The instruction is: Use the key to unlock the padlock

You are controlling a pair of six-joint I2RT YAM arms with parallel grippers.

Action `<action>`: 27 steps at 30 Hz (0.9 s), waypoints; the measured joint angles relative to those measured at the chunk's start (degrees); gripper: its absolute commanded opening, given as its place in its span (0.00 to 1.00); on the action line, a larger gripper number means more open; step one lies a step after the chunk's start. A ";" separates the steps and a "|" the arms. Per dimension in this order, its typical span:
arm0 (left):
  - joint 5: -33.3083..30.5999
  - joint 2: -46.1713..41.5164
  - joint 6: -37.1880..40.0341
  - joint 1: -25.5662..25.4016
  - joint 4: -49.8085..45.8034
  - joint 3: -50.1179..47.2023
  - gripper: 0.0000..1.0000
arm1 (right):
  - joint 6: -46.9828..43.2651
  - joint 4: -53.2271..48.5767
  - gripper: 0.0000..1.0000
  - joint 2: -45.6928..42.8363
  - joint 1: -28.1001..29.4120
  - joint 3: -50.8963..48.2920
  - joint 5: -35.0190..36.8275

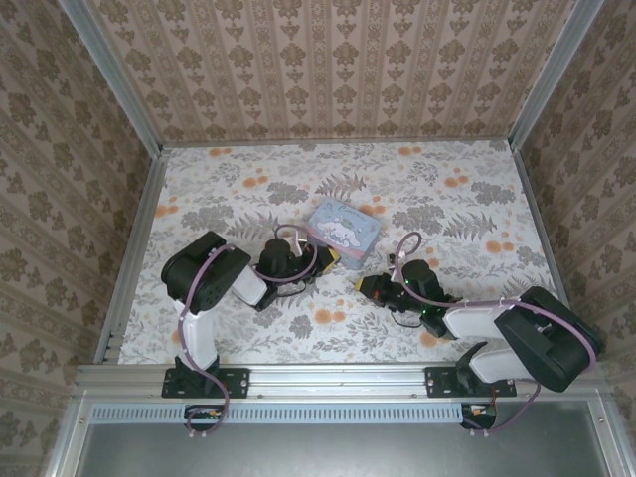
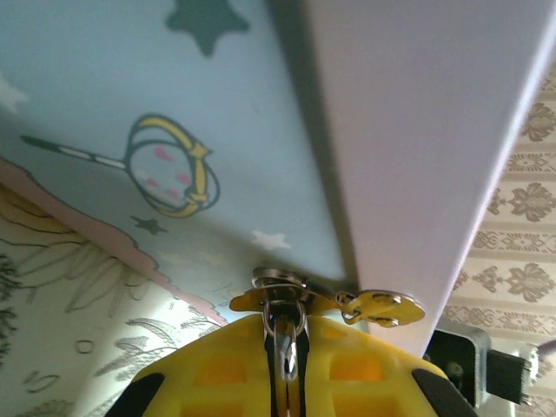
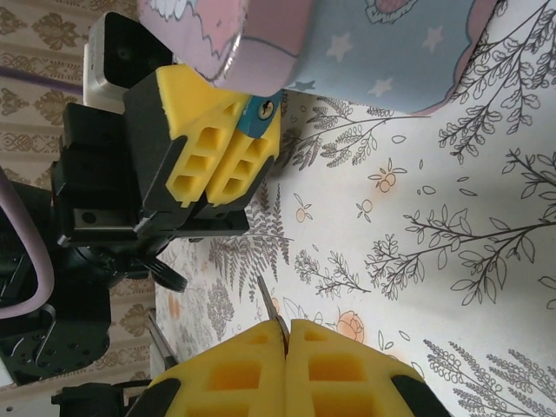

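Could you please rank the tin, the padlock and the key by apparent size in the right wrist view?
1. tin: largest, though cropped.
2. padlock and key: only small parts show, and the key is nearer the camera, so I leave them unranked.

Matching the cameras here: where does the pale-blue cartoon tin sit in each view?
Top external: pale-blue cartoon-printed tin, mid-table, just beyond both arms.
Left wrist: its lid and pale side wall across the upper frame.
Right wrist: along the top edge.
Shared landmark: the yellow-fingered left hand at the tin's edge.
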 measured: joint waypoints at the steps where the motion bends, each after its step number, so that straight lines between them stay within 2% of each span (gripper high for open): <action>1: 0.33 -0.02 -0.35 0.00 0.26 0.00 0.00 | 0.04 0.24 0.00 0.24 0.13 0.00 0.04; 27: 2.10 -1.55 -2.08 -1.42 0.72 -0.04 0.00 | 3.52 4.94 0.00 10.43 0.02 4.81 1.88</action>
